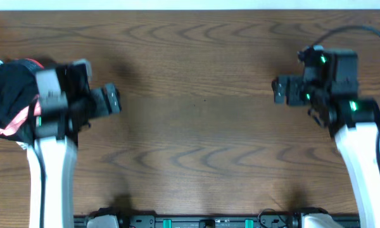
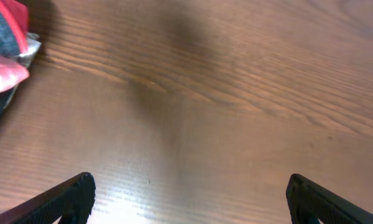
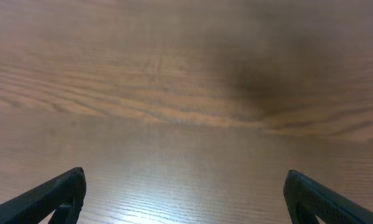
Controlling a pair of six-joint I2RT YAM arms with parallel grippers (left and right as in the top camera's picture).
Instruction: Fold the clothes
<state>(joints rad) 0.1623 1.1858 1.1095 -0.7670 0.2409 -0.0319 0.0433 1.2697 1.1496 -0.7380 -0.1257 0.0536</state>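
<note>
leggings (image 1: 9,95) bunched up, left gripper (image 1: 114,100) just beside them, right gripper (image 1: 277,88) well apart. both jaws wide open, empty, both on the move.

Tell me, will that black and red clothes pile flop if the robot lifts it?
The clothes would probably droop and unfold: they lie in a soft crumpled heap. Pushed, they would likely bunch up, not roll, on the wooden table.

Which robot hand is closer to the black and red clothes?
Left. The left gripper is open beside the clothes, which lie bunched at the left edge of the table. The right gripper is far across the table, open.
</note>
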